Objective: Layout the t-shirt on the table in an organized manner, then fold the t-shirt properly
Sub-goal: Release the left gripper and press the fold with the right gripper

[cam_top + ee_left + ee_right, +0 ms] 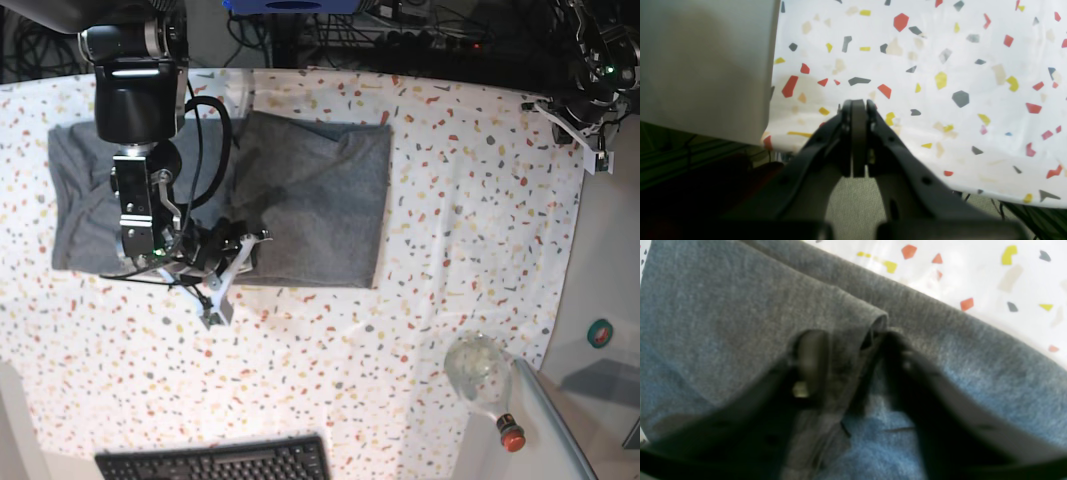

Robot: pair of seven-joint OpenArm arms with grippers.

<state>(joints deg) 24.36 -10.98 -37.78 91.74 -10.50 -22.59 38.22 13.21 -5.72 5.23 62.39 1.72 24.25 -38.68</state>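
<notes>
The heather-grey t-shirt lies partly folded at the back left of the flecked table. My right gripper sits low at the shirt's front edge. In the right wrist view the right gripper has its fingers apart, and a rolled fold of the t-shirt lies between them; the picture is blurred. My left gripper is shut on nothing, hanging over the table near its edge. In the base view the left gripper is at the far right, well away from the shirt.
A clear bottle with a red cap lies at the table's front right corner. A black keyboard sits at the front edge. A pale grey panel fills the left of the left wrist view. Cables run along the back.
</notes>
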